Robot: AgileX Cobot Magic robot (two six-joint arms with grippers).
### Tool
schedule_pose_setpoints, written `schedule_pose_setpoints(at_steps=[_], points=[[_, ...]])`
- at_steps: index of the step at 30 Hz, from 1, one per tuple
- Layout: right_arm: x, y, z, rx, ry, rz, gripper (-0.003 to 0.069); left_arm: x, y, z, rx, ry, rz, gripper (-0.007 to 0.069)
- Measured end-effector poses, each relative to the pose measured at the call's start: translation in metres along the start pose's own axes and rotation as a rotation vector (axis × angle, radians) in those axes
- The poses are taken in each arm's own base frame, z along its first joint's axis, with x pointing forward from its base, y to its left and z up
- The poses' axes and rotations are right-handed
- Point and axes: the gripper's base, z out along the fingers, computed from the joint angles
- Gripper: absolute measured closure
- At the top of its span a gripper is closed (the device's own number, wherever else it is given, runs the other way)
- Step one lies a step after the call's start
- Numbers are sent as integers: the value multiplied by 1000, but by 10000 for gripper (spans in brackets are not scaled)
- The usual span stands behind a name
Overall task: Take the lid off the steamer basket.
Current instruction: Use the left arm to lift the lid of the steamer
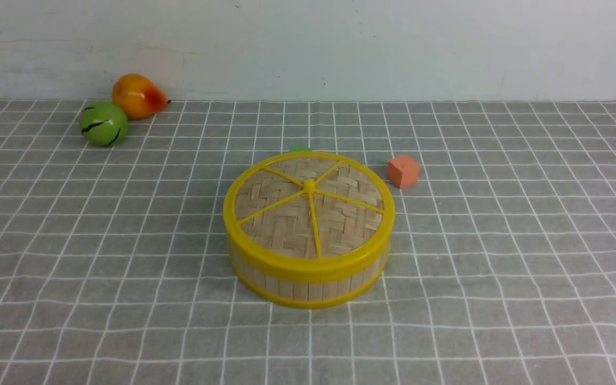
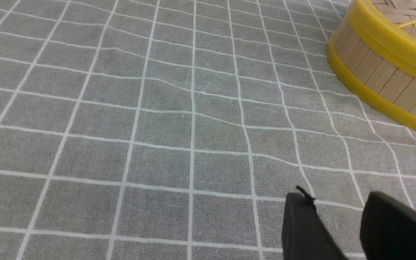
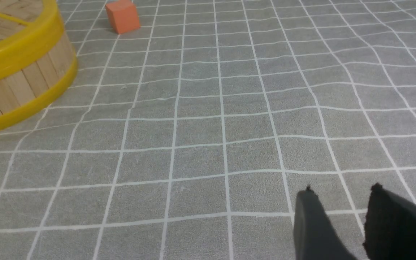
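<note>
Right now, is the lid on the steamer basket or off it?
On. The lid sits flush atop the steamer basket, its yellow rim meeting the slatted wall.

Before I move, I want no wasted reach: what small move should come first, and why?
Probably swing the right hand toward the lid and over its centre knob. The lid sits closed on the steamer basket. The right hand and the left hand both hang open and empty over bare cloth beside the basket. Either hand looks equally well placed.
</note>
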Motion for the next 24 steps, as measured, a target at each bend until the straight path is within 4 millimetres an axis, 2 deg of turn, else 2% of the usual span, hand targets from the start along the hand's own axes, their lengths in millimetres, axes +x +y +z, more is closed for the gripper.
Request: schedule_pose_setpoints(at_steps=[24], points=[[0,0,0,0,0,0,425,0,0,0,0,0,0,386]])
